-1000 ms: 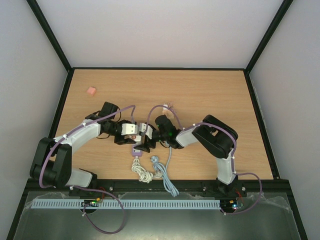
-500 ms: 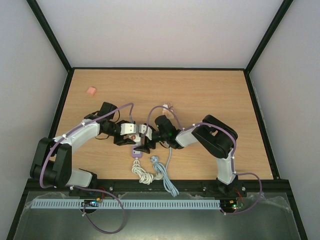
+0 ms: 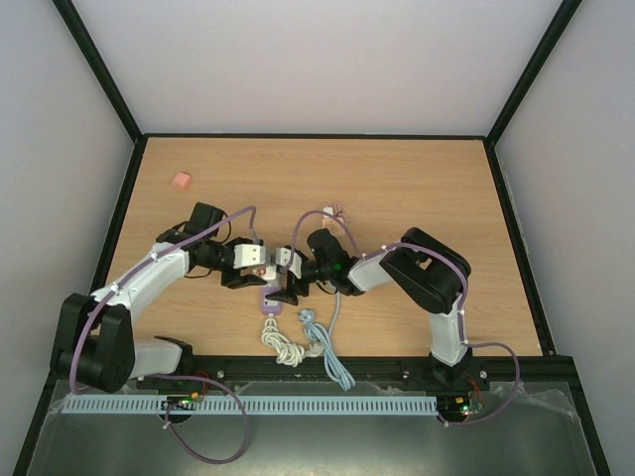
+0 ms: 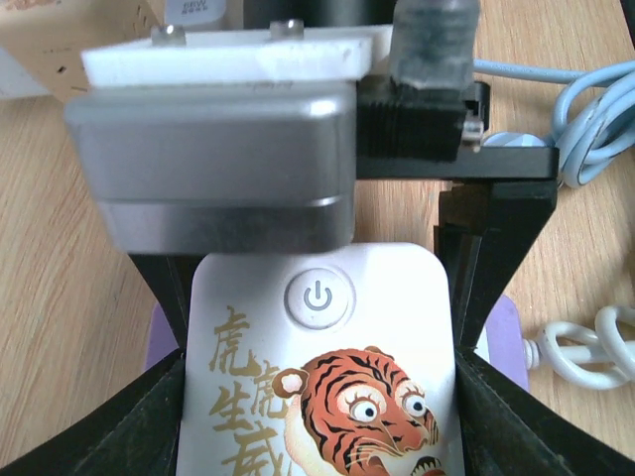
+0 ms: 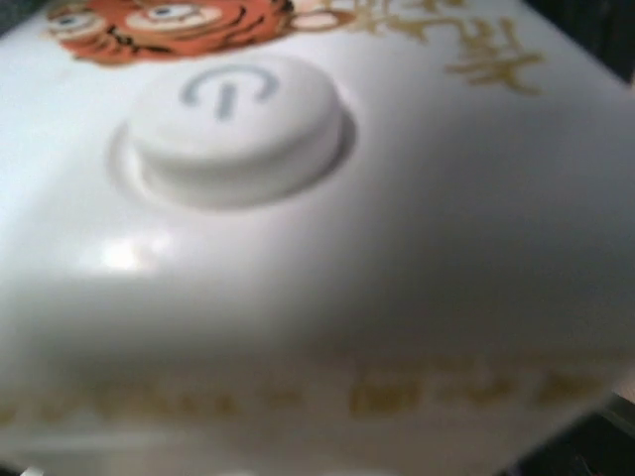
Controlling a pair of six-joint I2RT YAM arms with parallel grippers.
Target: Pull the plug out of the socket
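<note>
Lying near one socket [image 4: 322, 397] are two cables [image 3: 283, 342].

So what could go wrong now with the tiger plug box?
1. The right gripper is at the purple socket, and the button end of the plug shows there; it might squeeze the plug instead or press the power button.
2. The left gripper clamps only the plug's sides, so a hard pull could slide it free.
3. The white cable and blue cable lie looped nearby and could snag.
</note>
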